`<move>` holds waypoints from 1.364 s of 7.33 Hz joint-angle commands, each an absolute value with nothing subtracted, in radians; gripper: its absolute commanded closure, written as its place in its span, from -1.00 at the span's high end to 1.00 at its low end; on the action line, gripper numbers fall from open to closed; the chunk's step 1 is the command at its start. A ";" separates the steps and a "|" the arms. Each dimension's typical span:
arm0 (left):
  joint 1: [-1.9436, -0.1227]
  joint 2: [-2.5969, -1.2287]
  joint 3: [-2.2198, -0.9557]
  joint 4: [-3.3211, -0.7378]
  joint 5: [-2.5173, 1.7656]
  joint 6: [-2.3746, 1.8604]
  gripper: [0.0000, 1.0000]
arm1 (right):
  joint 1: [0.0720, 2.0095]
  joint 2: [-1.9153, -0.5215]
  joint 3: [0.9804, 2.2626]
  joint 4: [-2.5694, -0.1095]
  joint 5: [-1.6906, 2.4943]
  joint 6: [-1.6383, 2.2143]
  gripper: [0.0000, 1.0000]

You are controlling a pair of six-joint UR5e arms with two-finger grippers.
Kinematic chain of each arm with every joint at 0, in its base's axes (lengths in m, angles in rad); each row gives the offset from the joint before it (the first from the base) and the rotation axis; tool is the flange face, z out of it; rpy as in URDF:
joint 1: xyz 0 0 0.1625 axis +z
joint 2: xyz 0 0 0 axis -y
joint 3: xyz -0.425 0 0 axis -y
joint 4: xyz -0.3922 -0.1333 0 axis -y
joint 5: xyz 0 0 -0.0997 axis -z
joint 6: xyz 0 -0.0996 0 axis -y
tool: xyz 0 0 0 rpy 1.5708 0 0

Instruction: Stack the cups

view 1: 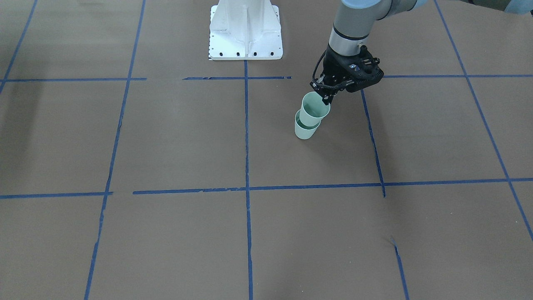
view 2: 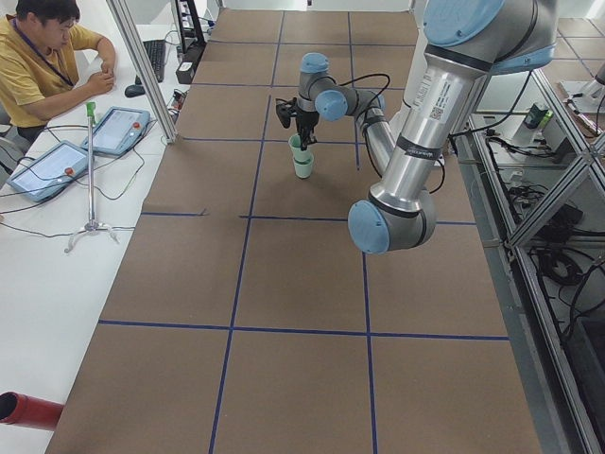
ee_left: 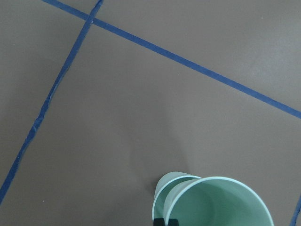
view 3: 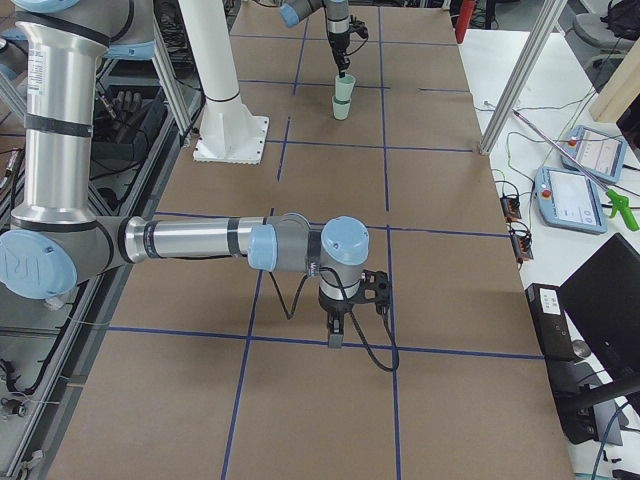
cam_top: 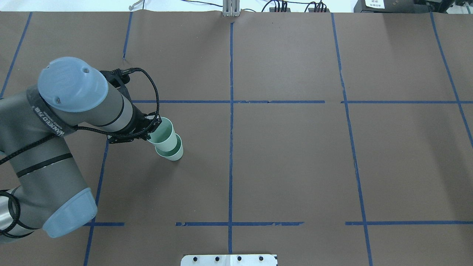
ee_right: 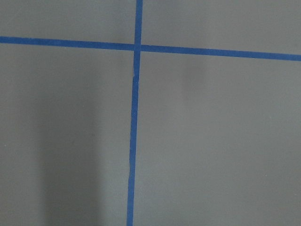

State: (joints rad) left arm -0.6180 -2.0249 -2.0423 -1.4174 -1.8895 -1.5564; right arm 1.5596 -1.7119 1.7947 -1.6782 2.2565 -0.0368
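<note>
Two pale mint-green cups are nested on the brown table. The lower cup (view 1: 306,131) (cam_top: 174,154) stands on the table. The upper cup (view 1: 314,109) (cam_top: 162,136) sits partly inside it, tilted toward my left gripper. My left gripper (view 1: 327,98) (cam_top: 153,128) is shut on the upper cup's rim. In the left wrist view the upper cup (ee_left: 221,203) fills the bottom edge, with the lower cup (ee_left: 162,193) peeking out behind it. My right gripper (view 3: 336,338) hangs low over the table far from the cups; I cannot tell whether it is open or shut.
Blue tape lines (view 1: 246,187) divide the brown table into squares. The white robot base plate (view 1: 245,39) stands at the robot's edge. A person (view 2: 43,57) and tablets (view 2: 118,130) are at a side desk beyond a metal post (view 2: 142,71).
</note>
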 commanded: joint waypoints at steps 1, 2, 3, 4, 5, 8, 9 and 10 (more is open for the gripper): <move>-0.617 -2.025 -2.039 -1.417 -1.876 -1.575 1.00 | 1.560 -1.712 1.795 -1.678 2.256 -0.037 1.00; -0.617 -2.025 -2.037 -1.423 -1.879 -1.577 1.00 | 1.560 -1.712 1.795 -1.678 2.256 -0.037 1.00; -0.620 -2.023 -2.042 -1.436 -1.881 -1.571 1.00 | 1.560 -1.712 1.795 -1.678 2.256 -0.037 1.00; -0.627 -2.011 -2.051 -1.481 -1.885 -1.562 1.00 | 1.560 -1.712 1.795 -1.678 2.256 -0.037 1.00; -0.635 -1.988 -2.059 -1.523 -1.887 -1.542 1.00 | 1.560 -1.712 1.795 -1.678 2.256 -0.037 1.00; -0.841 -1.837 -2.074 -1.537 -2.061 -1.137 1.00 | 1.560 -1.712 1.795 -1.678 2.256 -0.037 1.00; -0.941 -1.763 -2.069 -1.537 -2.130 -0.926 1.00 | 1.560 -1.712 1.795 -1.678 2.256 -0.037 1.00; -1.054 -1.687 -2.060 -1.537 -2.193 -0.697 1.00 | 1.560 -1.712 1.795 -1.678 2.256 -0.037 1.00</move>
